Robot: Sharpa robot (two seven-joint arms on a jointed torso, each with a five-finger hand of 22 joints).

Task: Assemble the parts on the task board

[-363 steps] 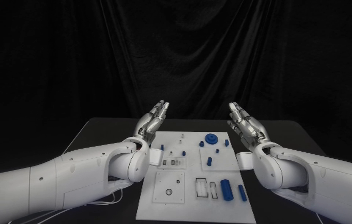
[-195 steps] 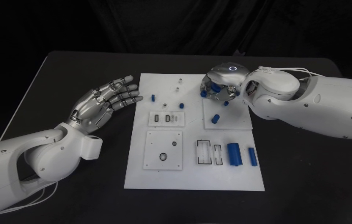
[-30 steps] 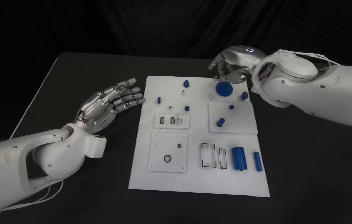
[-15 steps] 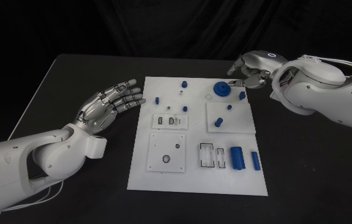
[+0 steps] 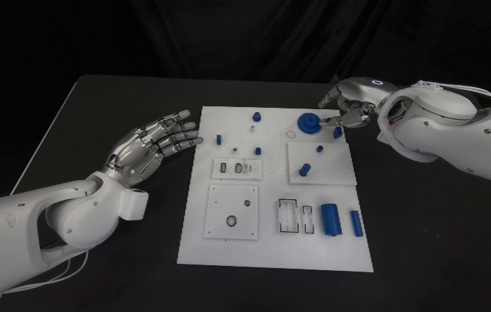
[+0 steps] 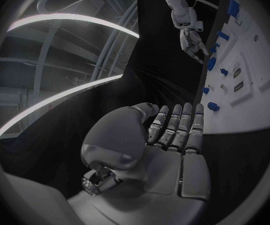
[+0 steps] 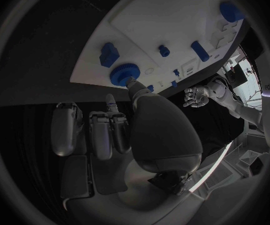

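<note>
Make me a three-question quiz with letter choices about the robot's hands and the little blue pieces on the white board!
1. Where is the round blue gear?
A. at the white task board's far edge, by the right hand
B. in the left hand
C. on the black table

2. What colour are the two cylinders lying at the board's near right?
A. red
B. blue
C. green

3. How is the left hand?
A. gripping a peg
B. pressing the board
C. open, holding nothing

Answers:
1 A: the gear sits on the board by the right hand's fingertip.
2 B: both look blue.
3 C: its fingers are spread beside the board.
</note>
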